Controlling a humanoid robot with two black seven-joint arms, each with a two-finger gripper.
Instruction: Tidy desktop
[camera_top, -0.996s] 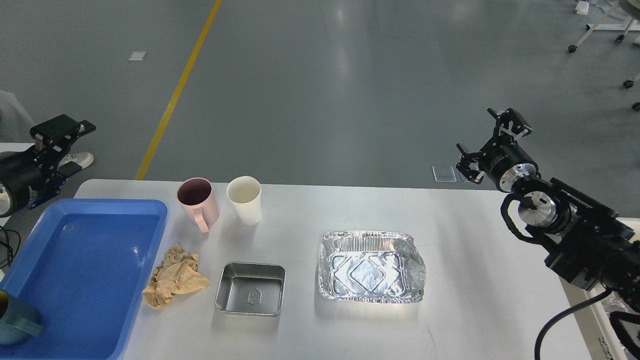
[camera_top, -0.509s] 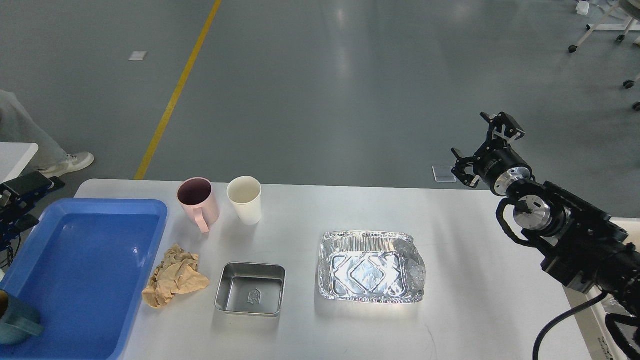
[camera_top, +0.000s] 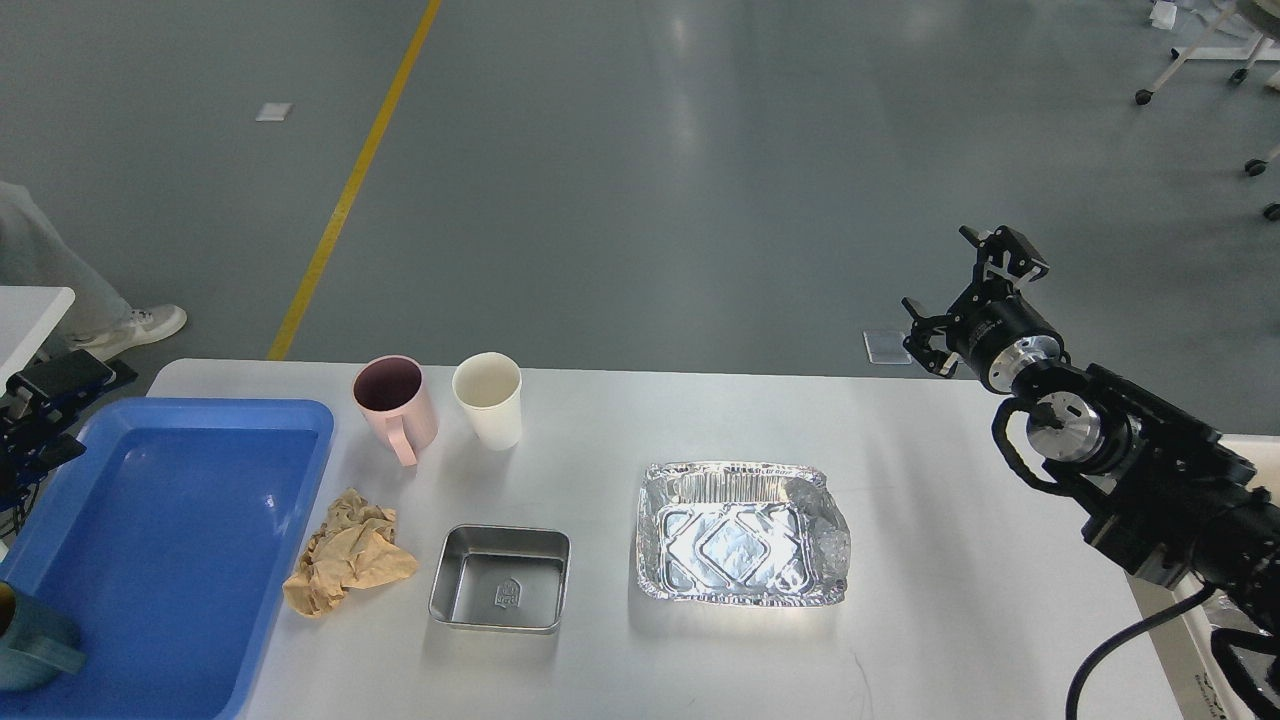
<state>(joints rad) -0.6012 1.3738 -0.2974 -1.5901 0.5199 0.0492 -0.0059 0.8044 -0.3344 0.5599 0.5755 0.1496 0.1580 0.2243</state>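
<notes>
The white desktop (camera_top: 930, 560) holds a pink mug (camera_top: 396, 405), a white paper cup (camera_top: 489, 399), a crumpled brown paper (camera_top: 347, 552), a square steel tin (camera_top: 500, 579) and a foil tray (camera_top: 738, 533). My right gripper (camera_top: 963, 290) hangs open and empty past the table's far right edge, above the floor. My left gripper (camera_top: 45, 405) is a dark shape at the left edge of the view, beside the blue tray's far left corner. Its fingers cannot be told apart.
A blue plastic tray (camera_top: 250, 560) lies on the desktop's left end with a teal mug (camera_top: 30, 640) in its near corner. A cream-white bin's edge (camera_top: 1200, 650) shows at the bottom right. A person's shoe (camera_top: 140, 325) is on the floor at the far left.
My left arm has dropped and pulled back to the left edge of the view. My right gripper has shifted slightly left and down, still open.
</notes>
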